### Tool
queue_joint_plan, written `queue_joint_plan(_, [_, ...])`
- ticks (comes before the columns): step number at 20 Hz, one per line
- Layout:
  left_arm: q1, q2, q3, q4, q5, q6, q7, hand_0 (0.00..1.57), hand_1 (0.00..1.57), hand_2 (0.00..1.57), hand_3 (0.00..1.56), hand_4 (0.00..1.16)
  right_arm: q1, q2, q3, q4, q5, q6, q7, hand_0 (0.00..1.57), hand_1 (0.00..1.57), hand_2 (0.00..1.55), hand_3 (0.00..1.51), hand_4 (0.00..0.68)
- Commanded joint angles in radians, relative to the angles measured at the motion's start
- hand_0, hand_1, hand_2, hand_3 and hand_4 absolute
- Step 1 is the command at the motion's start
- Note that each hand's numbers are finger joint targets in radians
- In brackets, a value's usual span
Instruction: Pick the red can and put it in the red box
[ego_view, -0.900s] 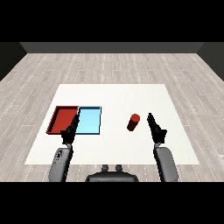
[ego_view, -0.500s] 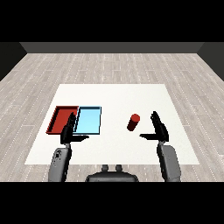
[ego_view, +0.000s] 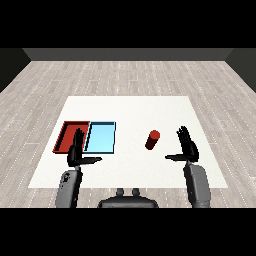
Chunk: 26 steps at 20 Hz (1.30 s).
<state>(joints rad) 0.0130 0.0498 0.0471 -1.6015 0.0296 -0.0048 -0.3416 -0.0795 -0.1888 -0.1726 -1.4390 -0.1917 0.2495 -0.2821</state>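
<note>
The red can (ego_view: 152, 139) stands upright on the white table (ego_view: 130, 112), right of centre. My right hand (ego_view: 186, 146) hovers to the can's right, a small gap away, fingers straight and thumb spread toward the can, holding nothing. The red tray (ego_view: 66, 136) lies at the left of the table, with the light blue tray (ego_view: 100, 137) touching its right side. My left hand (ego_view: 77, 151) is open in front of the two trays, its fingers overlapping the red tray's near right corner.
Both grey forearms (ego_view: 69, 186) come up from the lower corners. White table surface lies between the blue tray and the can, and beyond them toward the far edge. Grey plank floor surrounds the table.
My right hand has opened wider, its thumb spreading toward the can, and shifted slightly right and nearer. My left hand has also opened wider and shifted slightly left. The can and the trays have not moved.
</note>
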Motion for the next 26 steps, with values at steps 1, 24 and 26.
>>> queue_joint_plan(1, [0.013,-0.005,0.002,-0.038,0.021,-0.009,0.013,0.00,0.00,0.00,0.00,0.00,-0.040,-0.009,-0.030,0.038,-0.018,0.009,0.007,0.00,0.00,0.00,0.00,0.000])
queue_joint_plan(24, [-0.007,-0.024,0.008,0.038,0.007,0.004,-0.066,0.00,0.00,0.00,0.00,0.00,-0.196,0.027,-0.021,0.297,0.001,-0.008,-0.067,0.00,0.00,0.00,0.00,0.000])
queue_joint_plan(26, [-0.001,0.000,0.027,0.031,0.050,-0.045,-0.055,0.00,0.00,0.00,0.00,0.00,-0.268,0.067,-0.012,0.412,0.034,-0.044,-0.142,0.00,0.00,0.00,0.00,0.000])
